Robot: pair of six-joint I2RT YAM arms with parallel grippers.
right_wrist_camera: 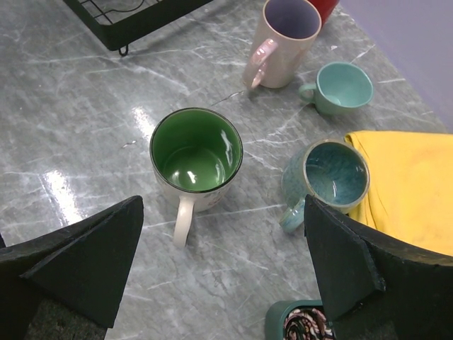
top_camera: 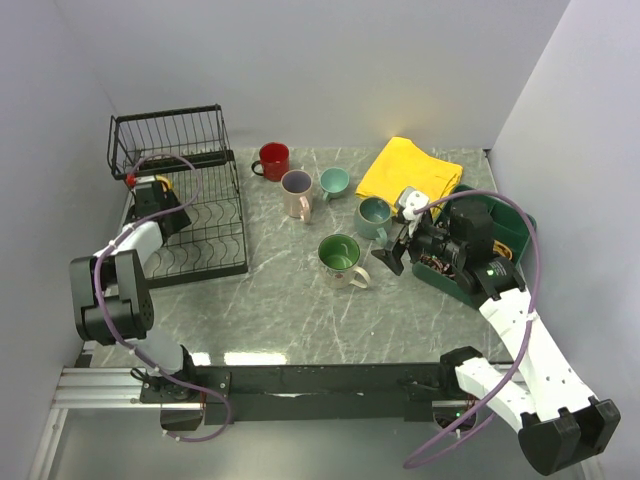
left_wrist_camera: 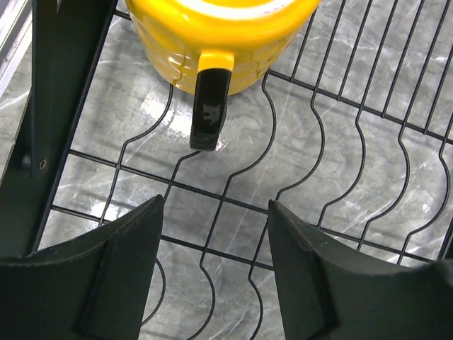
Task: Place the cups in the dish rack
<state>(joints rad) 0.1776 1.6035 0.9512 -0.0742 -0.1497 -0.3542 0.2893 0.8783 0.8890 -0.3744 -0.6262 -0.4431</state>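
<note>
Five mugs are standing on the marble table (top_camera: 280, 310) in the top view, between the dish rack (top_camera: 205, 235) at nine o'clock and a yellow cloth (top_camera: 410, 172) at two o'clock. The red mug (top_camera: 272, 160), pinkish-beige mug (top_camera: 297, 192) and small teal mug (top_camera: 334, 182) are clustering near twelve o'clock. The grey-green mug (top_camera: 374, 217) is sitting just beside the cloth's edge. The cream mug (top_camera: 342, 258) is standing apart at centre, with bare table lying open toward six and nine o'clock.

The right gripper (right_wrist_camera: 223, 212) is hovering with its fingers spread wide, holding nothing. The cream mug is sitting ahead of its fingertips at twelve o'clock, untouched.

The left gripper (left_wrist_camera: 214, 219) is hanging over the rack's flat slotted tray, fingers parted and empty. The yellow mug (left_wrist_camera: 226, 35) is resting on the wires at twelve o'clock, clear of both fingers, with its dark handle (left_wrist_camera: 210, 106) pointing back toward them.
</note>
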